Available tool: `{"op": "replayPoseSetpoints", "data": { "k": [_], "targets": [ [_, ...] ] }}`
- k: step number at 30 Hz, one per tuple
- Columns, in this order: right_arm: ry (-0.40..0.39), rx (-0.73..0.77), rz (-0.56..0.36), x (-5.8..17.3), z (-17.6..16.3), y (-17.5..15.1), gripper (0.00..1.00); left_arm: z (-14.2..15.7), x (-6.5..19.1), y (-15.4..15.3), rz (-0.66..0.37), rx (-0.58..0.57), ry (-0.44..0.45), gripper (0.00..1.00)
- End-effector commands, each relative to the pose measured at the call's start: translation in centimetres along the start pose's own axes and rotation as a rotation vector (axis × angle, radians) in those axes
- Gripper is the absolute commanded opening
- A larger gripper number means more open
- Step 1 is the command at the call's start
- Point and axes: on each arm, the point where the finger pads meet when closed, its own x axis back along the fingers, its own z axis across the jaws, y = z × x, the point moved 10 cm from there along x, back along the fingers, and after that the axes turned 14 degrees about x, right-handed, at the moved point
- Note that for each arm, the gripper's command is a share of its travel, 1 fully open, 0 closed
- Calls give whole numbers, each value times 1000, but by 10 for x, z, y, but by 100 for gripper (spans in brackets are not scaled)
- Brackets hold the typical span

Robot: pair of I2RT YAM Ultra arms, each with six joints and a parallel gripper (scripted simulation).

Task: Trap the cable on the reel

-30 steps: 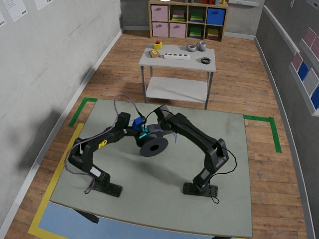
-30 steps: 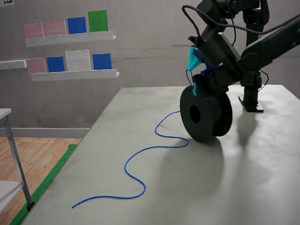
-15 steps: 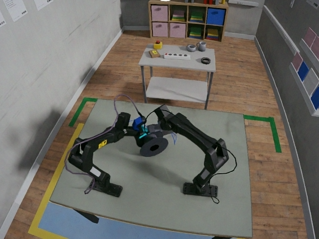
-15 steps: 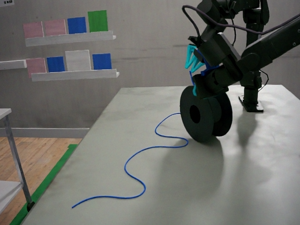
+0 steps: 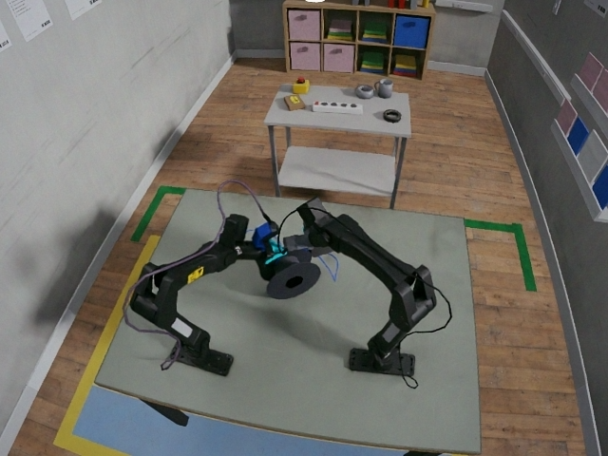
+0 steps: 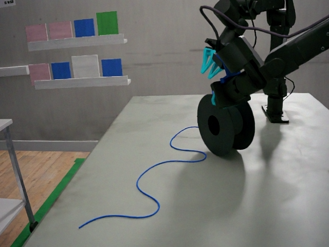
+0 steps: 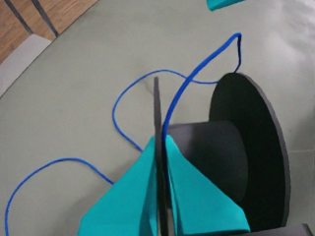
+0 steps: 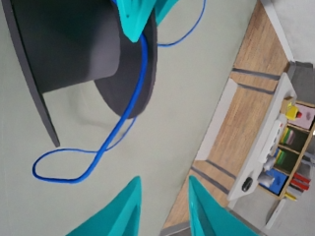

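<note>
The black reel [image 5: 294,280] [image 6: 223,138] [image 7: 243,151] [image 8: 66,39] is held on edge, well above the grey table top [image 5: 294,383] [image 6: 265,199]. My left gripper [image 5: 275,258] [image 6: 212,99] [image 7: 160,142] [image 8: 135,36] is shut on one thin flange of the reel. The blue cable [image 5: 337,267] [image 6: 159,205] [image 7: 197,73] [image 8: 140,86] passes under a left finger. It bends round in a loop, and the rest winds away over the table. My right gripper [image 6: 209,65] [image 8: 164,183] is open and empty, just above the reel and clear of the cable.
Both arm bases [image 5: 206,360] [image 5: 383,363] are bolted near the table's front edge. A small side table [image 5: 338,123] with small objects stands behind on the floor. A shelf unit [image 5: 358,39] stands at the back wall.
</note>
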Motion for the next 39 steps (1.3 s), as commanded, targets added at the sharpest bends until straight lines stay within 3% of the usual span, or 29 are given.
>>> {"op": "replayPoseSetpoints", "data": {
  "k": [1, 13, 20, 24, 33, 39],
  "targets": [
    [-54, -13, -12, 21, -10, -12, 30, -1, 4, -6, 11, 6, 1, 0],
    [-47, -8, -9, 43, -19, -59, 30, -1, 4, -6, 11, 6, 1, 0],
    [-13, -5, -14, 38, -21, -74, 30, -1, 4, -6, 11, 6, 1, 0],
    [-24, -6, -12, 47, -24, -87, 30, -1, 4, -6, 11, 6, 1, 0],
    [-33, -5, -11, 52, -26, -93, 30, -1, 4, -6, 11, 6, 1, 0],
    [-23, -7, -18, 40, -21, -89, 30, -1, 4, -6, 11, 6, 1, 0]
  ]
}}
